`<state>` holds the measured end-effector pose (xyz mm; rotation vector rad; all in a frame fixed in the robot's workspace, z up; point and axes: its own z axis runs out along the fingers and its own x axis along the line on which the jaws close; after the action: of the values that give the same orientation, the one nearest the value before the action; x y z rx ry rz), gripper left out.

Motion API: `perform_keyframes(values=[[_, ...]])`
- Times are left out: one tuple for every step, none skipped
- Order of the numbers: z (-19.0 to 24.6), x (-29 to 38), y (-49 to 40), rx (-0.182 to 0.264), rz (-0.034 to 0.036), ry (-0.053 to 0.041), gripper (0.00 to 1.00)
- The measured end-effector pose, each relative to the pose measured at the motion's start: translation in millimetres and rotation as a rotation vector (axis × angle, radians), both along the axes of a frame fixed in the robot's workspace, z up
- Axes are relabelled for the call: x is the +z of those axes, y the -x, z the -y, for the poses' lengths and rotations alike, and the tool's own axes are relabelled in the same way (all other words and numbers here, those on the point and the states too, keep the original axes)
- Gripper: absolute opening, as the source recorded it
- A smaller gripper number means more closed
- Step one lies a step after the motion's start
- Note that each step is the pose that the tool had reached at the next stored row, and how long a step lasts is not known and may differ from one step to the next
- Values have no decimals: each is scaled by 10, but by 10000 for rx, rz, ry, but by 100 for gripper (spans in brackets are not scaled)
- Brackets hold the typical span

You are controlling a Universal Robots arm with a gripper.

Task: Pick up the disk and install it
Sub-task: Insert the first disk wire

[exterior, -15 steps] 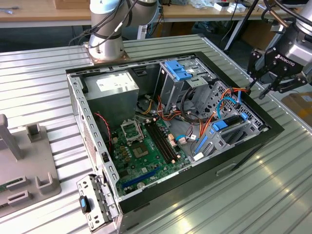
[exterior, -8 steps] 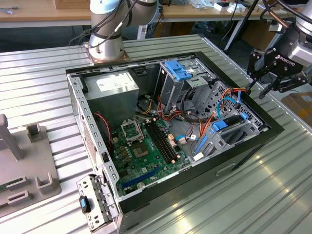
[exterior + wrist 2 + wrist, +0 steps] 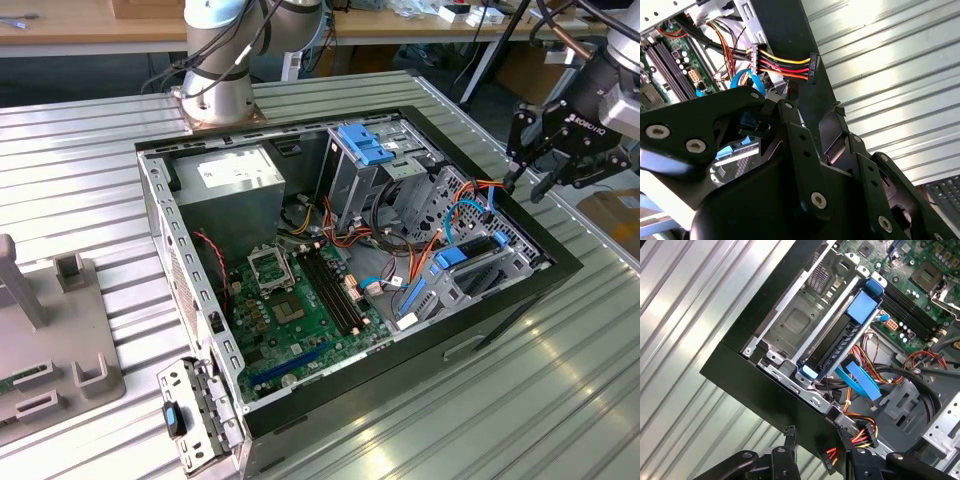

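Blue-framed disk (image 3: 840,342) lies in drive cage (image 3: 795,320); jaws apart, empty, above case rim (image 3: 770,390).

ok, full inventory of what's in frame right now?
computer case: one, black, open, on the table
table: one, ribbed silver metal, under the case
disk: one, dark grey in a blue carrier, in the drive cage below the pincer
flap: one, ribbed blue, atop the upright cage
motherboard: one, green, case floor
power supply: one, grey, case corner near the arm base
cable bundle: one, red, yellow and black, beside the drive cage
fixture: one, grey, table at the exterior view's left
arm base: one, silver, behind the case
pincer: one, black, open, empty, above the case edge
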<state>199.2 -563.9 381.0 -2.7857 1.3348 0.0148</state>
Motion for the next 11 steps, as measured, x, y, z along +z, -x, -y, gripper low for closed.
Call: perform_keyframes(values=[[0, 0, 0, 369, 0, 1, 44], [0, 0, 0, 405, 0, 0, 44], [0, 0, 0, 407, 0, 0, 44], [0, 0, 0, 408, 0, 1, 44], [0, 0, 0, 411, 0, 1, 44], [0, 0, 0, 412, 0, 1, 44], [0, 0, 0, 414, 0, 1, 44], [0, 0, 0, 416, 0, 1, 44], [0, 0, 0, 417, 0, 1, 44], [0, 0, 1, 420, 0, 0, 44], [0, 0, 9, 419, 0, 1, 44]])
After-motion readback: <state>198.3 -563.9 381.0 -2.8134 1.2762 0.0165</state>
